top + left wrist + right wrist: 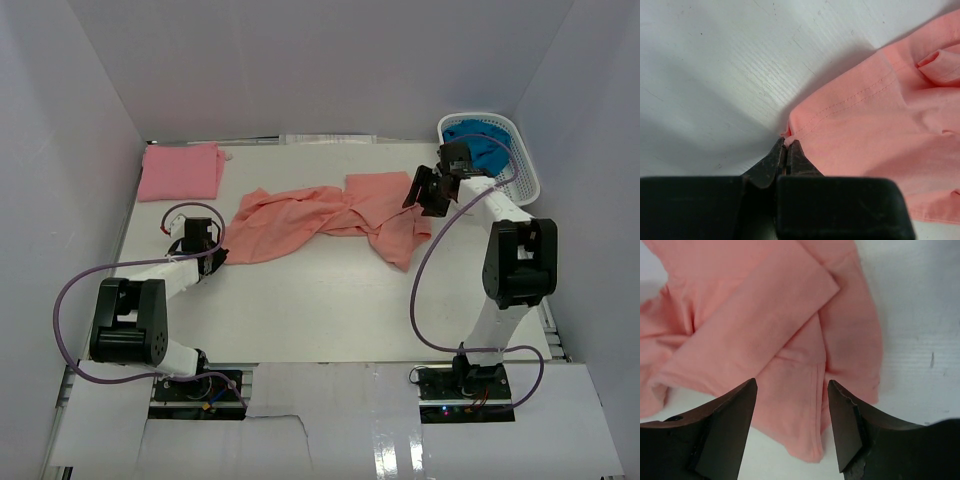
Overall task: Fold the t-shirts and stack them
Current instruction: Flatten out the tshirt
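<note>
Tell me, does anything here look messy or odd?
The salmon-orange t-shirt lies crumpled and twisted in the middle, unlike the pink t-shirt folded neatly at the far left. A teal one sits bunched in the basket.

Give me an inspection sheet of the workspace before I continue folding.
Surface: white table, no spills seen.
Job's things: salmon-orange t-shirt crumpled mid-table; pink t-shirt folded far left; teal-blue t-shirt in the basket.
Clutter: basket only, far right corner.
Grippers: left gripper shut on the salmon-orange t-shirt's corner; right gripper open above its other end.
Cables: purple cables loop beside both arms.
Surroundings: white walls on three sides.
</note>
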You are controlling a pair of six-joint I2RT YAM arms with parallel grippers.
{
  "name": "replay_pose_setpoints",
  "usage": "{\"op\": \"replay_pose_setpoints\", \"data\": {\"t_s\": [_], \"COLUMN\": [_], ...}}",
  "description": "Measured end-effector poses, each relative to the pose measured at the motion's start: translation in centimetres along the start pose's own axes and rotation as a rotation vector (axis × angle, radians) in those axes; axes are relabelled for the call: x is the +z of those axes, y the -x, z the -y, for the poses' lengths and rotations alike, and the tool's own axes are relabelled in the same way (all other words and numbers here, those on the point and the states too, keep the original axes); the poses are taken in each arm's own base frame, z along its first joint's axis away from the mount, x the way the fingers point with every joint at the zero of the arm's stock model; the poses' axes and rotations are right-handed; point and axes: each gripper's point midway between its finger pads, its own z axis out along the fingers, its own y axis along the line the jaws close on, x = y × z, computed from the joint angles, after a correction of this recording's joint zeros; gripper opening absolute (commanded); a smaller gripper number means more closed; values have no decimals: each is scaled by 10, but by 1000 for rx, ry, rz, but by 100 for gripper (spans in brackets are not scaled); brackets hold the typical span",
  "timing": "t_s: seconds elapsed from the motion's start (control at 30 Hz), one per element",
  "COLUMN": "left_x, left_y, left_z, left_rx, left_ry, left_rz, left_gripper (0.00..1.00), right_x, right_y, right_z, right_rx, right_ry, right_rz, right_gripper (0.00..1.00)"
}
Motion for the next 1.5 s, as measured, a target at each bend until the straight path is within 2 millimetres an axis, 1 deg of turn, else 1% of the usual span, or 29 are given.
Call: {"op": "replay_pose_setpoints", "data": {"t_s": [0.2,0.27,0.33,0.4,0.53,0.7,0.87,0.9,0.97,1.0,1.07,1.13,1.17,1.33,1.43,1.47,1.5], "left_x": [2,4,6,6,7,7,7,7,7,7,7,7,7,7,7,7,7], "left_y": [1,2,3,4,5,5,5,5,5,5,5,5,5,5,5,5,5], "left_z": [2,4,6,6,7,8,8,8,8,8,8,8,8,8,8,8,8], "left_rx": [-1,-3,-3,-2,0,6,9,9,12,13,14,16,16,18,21,21,23], "left_ry": [-9,-16,-23,-29,-40,-45,-48,-48,-48,-48,-48,-49,-49,-49,-50,-50,-50], "left_rz": [5,10,17,22,32,33,33,33,32,32,32,32,32,32,32,32,33], "left_gripper": [0,0,0,0,0,0,0,0,0,0,0,0,0,0,0,0,0], "right_x": [21,31,42,52,69,75,76,77,80,82,86,87,88,92,92,92,92], "right_y": [47,56,60,57,45,41,42,42,41,40,37,38,39,41,42,42,42], "right_z": [4,5,8,12,21,23,23,24,26,27,30,29,30,29,30,30,30], "right_rx": [46,62,73,82,103,111,111,111,110,111,112,113,114,112,111,111,110], "right_ry": [-2,-2,-5,-12,-31,-36,-36,-38,-44,-46,-54,-53,-53,-48,-49,-52,-52], "right_rz": [59,63,60,45,1,-12,-4,-5,-7,-10,-21,-18,-17,-10,-8,-7,-7], "right_gripper": [62,61,61,61,60,59,57,54,52,48,47,45,40,35,29,21,19]}}
